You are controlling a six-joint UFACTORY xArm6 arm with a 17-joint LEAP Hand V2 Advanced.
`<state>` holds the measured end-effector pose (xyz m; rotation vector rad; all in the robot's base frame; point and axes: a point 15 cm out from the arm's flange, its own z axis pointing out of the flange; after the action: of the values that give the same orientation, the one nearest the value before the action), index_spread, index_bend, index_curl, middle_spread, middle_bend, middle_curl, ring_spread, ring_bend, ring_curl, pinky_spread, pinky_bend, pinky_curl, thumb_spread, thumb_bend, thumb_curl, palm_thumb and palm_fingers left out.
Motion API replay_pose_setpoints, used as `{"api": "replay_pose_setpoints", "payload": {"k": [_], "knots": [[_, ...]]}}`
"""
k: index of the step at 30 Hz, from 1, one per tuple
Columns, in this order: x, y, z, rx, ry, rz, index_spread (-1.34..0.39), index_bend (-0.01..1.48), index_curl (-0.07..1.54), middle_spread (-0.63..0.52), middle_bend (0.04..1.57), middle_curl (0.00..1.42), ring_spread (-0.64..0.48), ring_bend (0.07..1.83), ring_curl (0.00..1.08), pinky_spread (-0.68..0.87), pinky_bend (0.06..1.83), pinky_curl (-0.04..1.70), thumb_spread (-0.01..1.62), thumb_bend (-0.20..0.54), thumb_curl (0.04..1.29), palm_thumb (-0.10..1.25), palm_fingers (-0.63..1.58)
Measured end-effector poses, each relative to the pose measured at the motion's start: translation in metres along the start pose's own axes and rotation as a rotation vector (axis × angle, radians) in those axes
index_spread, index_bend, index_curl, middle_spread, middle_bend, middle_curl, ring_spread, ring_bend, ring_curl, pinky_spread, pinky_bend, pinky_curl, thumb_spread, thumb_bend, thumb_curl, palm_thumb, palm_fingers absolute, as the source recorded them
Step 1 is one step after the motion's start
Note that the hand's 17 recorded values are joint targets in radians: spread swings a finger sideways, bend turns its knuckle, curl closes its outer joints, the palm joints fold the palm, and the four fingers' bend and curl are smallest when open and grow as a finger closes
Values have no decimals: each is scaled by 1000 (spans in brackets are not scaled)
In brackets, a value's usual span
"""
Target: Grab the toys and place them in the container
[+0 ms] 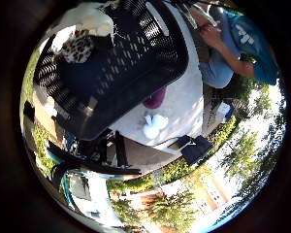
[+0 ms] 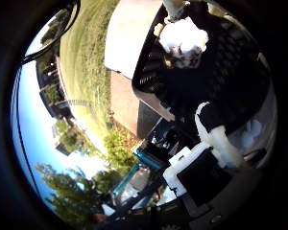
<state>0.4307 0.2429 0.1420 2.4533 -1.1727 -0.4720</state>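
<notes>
With my hand [image 2: 209, 158] curled around the spotted plush toy over the black slotted plastic basket [image 1: 136, 58], I risk clipping its rim descending.

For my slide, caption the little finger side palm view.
Spotted plush toy held above a black basket, with purple and white toys left on the table.

Both palm views close above black basket [image 1: 136, 58], shared; thumb side past white finger [image 2: 221, 139], toward lawn [image 2: 86, 62].
</notes>
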Motion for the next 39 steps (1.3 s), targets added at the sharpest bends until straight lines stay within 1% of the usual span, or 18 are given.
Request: {"api": "replay_pose_setpoints", "payload": {"k": [1,5,8,10,13,17,19,22,24,29,33,36,39], "knots": [[6,8,-11,12,-7,9,-509,52,621,107,272,432,279,531,315,444,622,484,1080,-38,532,809,-143],[57,47,-44,57,-21,84,-431,79,501,128,238,408,285,472,300,455,575,444,1088,-36,504,784,-102],[113,84,-50,63,-8,173,-329,94,440,148,274,411,286,435,293,459,535,418,1091,-36,486,769,-41],[150,110,-48,56,4,238,-232,107,404,152,296,413,289,428,293,459,519,402,1095,-37,472,752,-1],[202,151,-29,15,20,331,-156,123,371,153,293,408,285,415,293,458,514,386,1094,-40,451,721,13],[240,176,4,-3,14,379,-117,134,333,155,259,395,289,399,296,459,514,371,1098,-36,422,692,10],[256,180,29,12,5,392,-111,136,316,155,251,391,290,390,296,459,512,363,1098,-34,413,687,16],[272,173,60,50,16,395,-105,143,303,156,241,388,288,386,298,458,507,355,1094,-32,405,683,27],[288,174,88,54,23,402,-103,143,298,156,236,386,287,386,299,457,506,351,1094,-31,402,683,38],[306,176,164,-40,-27,410,-106,129,269,148,227,386,283,383,304,459,520,341,1076,-32,383,682,54],[311,171,190,-79,-15,408,-111,127,249,147,219,387,285,376,307,463,535,338,1065,-35,362,667,41],[320,167,214,-97,8,429,-111,126,236,146,209,385,284,383,310,464,543,334,1061,-33,354,661,39],[320,164,238,-134,-1,438,-92,129,224,145,202,384,280,395,315,462,548,326,1058,-31,347,664,49]]}}
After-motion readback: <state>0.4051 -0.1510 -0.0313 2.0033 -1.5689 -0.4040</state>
